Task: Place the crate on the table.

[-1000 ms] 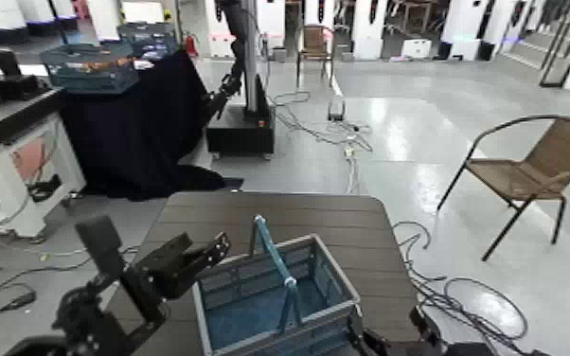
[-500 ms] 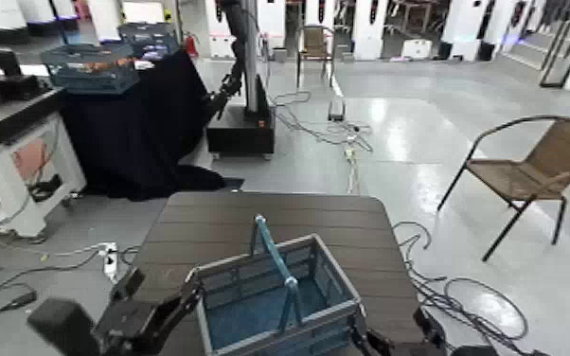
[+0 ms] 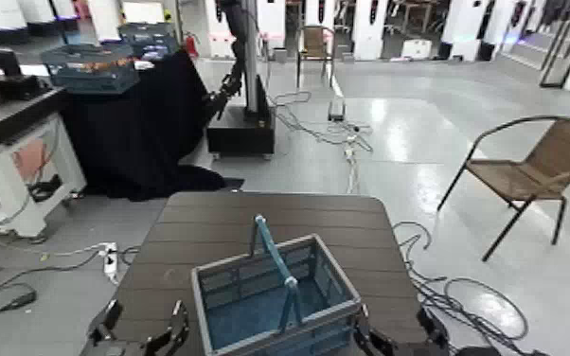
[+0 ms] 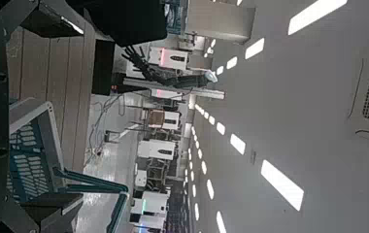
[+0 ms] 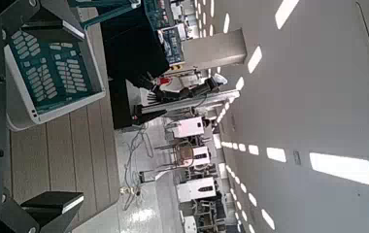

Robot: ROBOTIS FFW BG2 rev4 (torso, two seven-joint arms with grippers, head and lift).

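On the brown counter [image 3: 180, 227] sits the crate [image 3: 208, 308], upright so its handle stays reachable; left hand [image 3: 145, 333] beside it, spread; right hand [image 3: 398, 333] at its near right corner, open.

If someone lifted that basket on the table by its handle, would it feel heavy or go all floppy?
The crate is probably light for its size: its sides are slotted and it looks empty. Its straight rim suggests fairly stiff plastic. The bar handle spans the top, so it might hang fairly level.
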